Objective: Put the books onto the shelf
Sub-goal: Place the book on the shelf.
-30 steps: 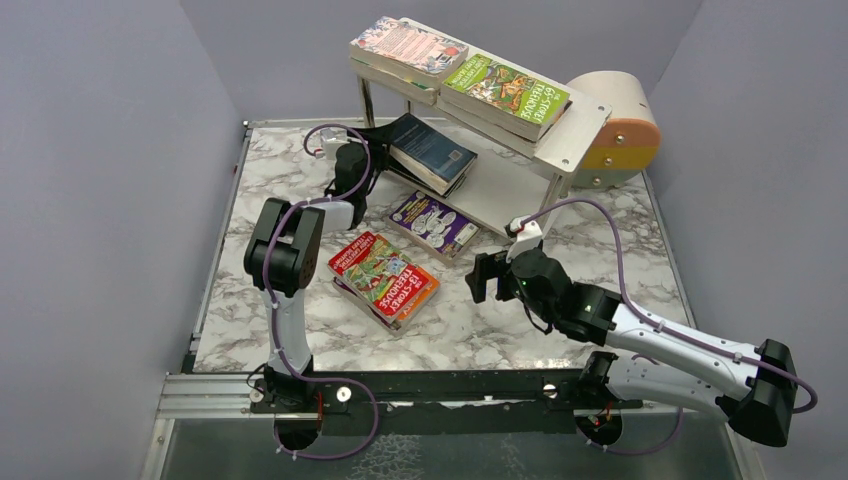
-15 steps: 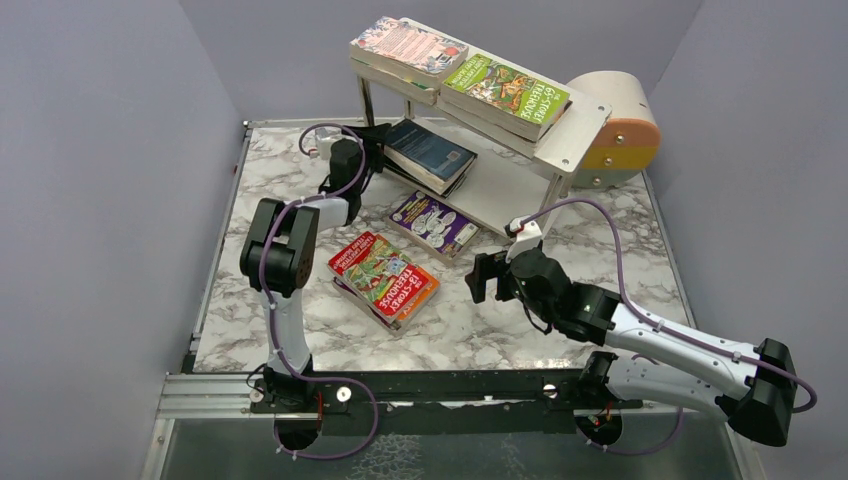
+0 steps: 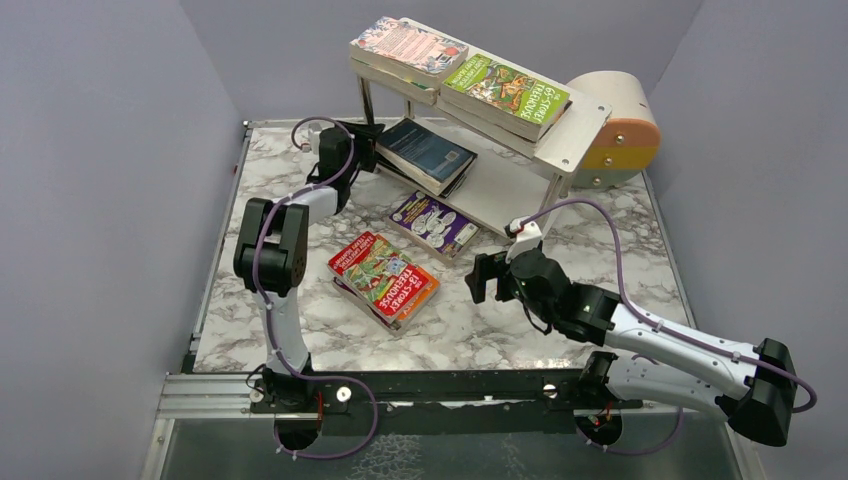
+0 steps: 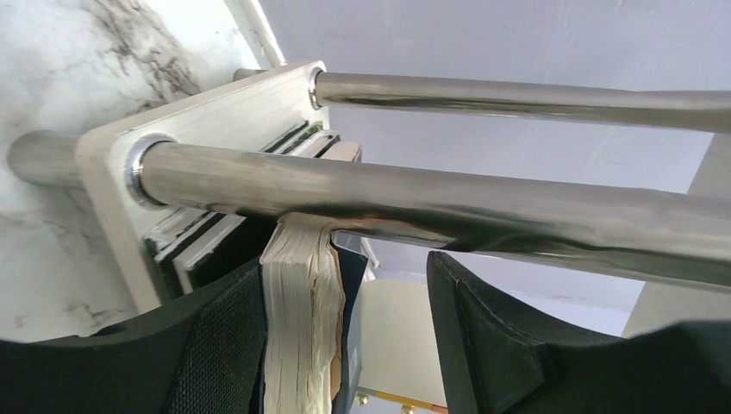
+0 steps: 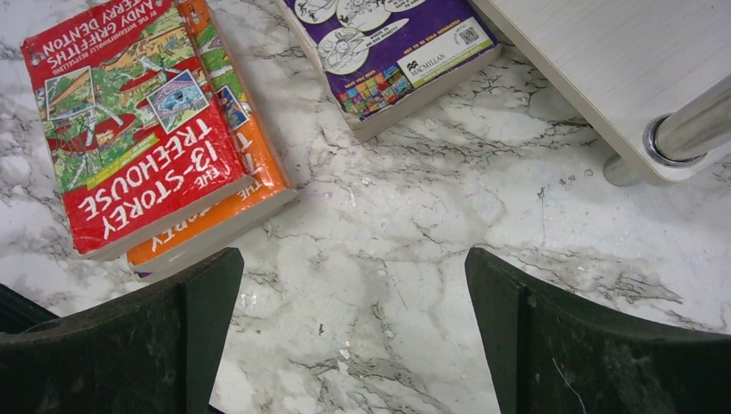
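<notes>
The shelf [image 3: 578, 122] stands at the back, with a pink-patterned book [image 3: 408, 44] and a green book [image 3: 505, 90] on its top board. A dark blue book [image 3: 430, 152] lies on the lower board on top of other books. My left gripper [image 3: 365, 140] is at the shelf's left end, open around that book's edge. In the left wrist view the page edge [image 4: 297, 328] rests against one finger, with a gap to the other, and my left gripper [image 4: 345, 276] sits in front of a metal leg. My right gripper [image 3: 483, 275] [image 5: 353, 259] hangs open over bare marble. A purple book [image 3: 433, 222] [image 5: 388, 43] and a red book [image 3: 383, 272] [image 5: 138, 129] lie on the table.
The red book sits on an orange book [image 5: 259, 185]. A round beige-and-orange box [image 3: 620, 130] stands right of the shelf. The shelf's lower board corner and leg [image 5: 655, 129] are close to my right gripper. Grey walls enclose the marble table [image 3: 300, 330].
My left gripper has shifted back and to the left at the shelf's end, and its jaws have widened off the dark blue book. The right arm has not moved.
</notes>
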### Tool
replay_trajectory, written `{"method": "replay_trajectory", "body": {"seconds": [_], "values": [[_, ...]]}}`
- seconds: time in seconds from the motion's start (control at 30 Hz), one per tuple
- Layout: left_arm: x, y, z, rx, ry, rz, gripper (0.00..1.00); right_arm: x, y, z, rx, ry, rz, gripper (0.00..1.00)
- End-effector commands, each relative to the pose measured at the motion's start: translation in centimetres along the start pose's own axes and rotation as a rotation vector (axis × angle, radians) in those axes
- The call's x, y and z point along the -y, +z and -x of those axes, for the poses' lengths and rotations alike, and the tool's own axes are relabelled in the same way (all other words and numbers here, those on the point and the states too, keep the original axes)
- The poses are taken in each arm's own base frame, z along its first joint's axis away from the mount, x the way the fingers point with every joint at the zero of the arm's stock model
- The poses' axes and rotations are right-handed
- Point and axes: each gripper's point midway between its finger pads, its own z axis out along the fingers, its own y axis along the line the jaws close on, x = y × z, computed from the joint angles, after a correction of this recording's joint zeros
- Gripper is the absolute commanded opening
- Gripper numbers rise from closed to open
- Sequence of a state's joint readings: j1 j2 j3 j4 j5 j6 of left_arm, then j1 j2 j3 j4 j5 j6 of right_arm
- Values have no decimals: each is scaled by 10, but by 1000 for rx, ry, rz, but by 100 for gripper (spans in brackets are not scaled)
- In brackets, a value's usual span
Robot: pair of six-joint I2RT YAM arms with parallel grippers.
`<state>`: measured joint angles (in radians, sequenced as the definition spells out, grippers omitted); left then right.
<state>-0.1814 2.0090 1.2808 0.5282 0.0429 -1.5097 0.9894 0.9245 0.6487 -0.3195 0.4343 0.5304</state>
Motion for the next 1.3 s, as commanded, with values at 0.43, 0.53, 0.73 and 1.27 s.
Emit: {"method": "replay_trajectory", "body": {"seconds": [0.43,0.53,0.73,1.27], "values": [[-10,-23,24,-30,42,47,57,-2,5,-2,12,18,4,100],[-19,-27,32,-12,45,69,57,-4,6,-2,12,14,9,100],[-22,-37,48,23,83,81,57,-6,9,-1,10,7,12,100],[23,-91,-28,-316,376,14,64,-7,12,11,29,9,-15,100]]}}
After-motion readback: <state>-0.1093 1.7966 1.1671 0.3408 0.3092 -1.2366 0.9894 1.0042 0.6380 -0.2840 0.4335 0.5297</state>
